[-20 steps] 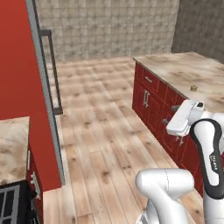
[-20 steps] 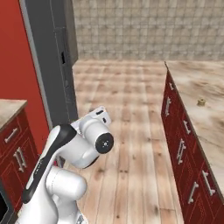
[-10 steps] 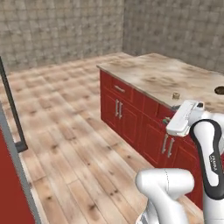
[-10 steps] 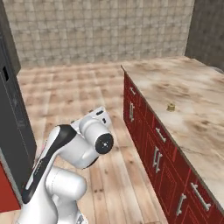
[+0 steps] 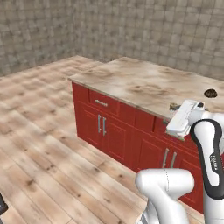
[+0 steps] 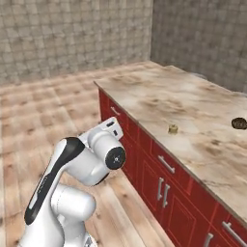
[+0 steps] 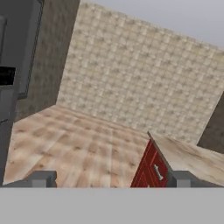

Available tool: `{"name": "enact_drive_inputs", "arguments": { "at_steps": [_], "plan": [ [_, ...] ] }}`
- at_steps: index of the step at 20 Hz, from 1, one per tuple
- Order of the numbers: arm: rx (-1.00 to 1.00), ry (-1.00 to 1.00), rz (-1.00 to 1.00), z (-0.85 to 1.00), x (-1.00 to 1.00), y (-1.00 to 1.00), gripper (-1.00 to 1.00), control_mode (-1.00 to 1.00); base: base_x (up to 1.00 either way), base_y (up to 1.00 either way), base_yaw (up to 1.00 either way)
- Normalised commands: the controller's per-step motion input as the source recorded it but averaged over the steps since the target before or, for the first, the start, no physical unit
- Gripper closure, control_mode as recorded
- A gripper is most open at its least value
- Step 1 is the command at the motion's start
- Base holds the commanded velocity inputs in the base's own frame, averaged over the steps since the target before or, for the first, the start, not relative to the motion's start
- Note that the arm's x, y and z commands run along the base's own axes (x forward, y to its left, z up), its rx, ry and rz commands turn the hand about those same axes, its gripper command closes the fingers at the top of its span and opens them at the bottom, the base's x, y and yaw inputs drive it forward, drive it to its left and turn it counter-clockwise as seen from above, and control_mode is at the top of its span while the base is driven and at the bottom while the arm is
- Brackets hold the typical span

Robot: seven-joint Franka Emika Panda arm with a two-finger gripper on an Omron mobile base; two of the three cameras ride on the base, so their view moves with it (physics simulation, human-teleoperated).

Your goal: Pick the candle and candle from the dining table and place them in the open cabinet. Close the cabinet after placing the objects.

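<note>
Fingers [image 7: 112,178] are standing wide apart, holding nothing; squat golden-tan candle [image 6: 172,129] is resting well apart on beige marble-veined surface [image 6: 193,116].

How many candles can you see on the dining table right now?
1 for sure: a squat golden-tan candle near the front edge of the dining table, partly behind the arm in the left base view. The slim grey one isn't discernible; it may be hidden or out of frame.
</note>
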Motion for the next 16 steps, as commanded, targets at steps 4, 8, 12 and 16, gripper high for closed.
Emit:
{"name": "enact_drive_inputs", "arguments": {
  "at_steps": [4, 8, 12, 16],
  "plan": [
    [0.0, 0.0, 0.0, 0.0, 0.0, 0.0, -1.0, 1.0, 0.85, 0.33, -0.47],
    [0.0, 0.0, 0.0, 0.0, 0.0, 0.0, -1.0, 1.0, 0.85, 0.31, -0.47],
    [0.0, 0.0, 0.0, 0.0, 0.0, 0.0, -1.0, 1.0, 0.83, 0.24, -0.47],
    [0.0, 0.0, 0.0, 0.0, 0.0, 0.0, -1.0, 1.0, 0.81, 0.1, -0.45]
  ]
}}
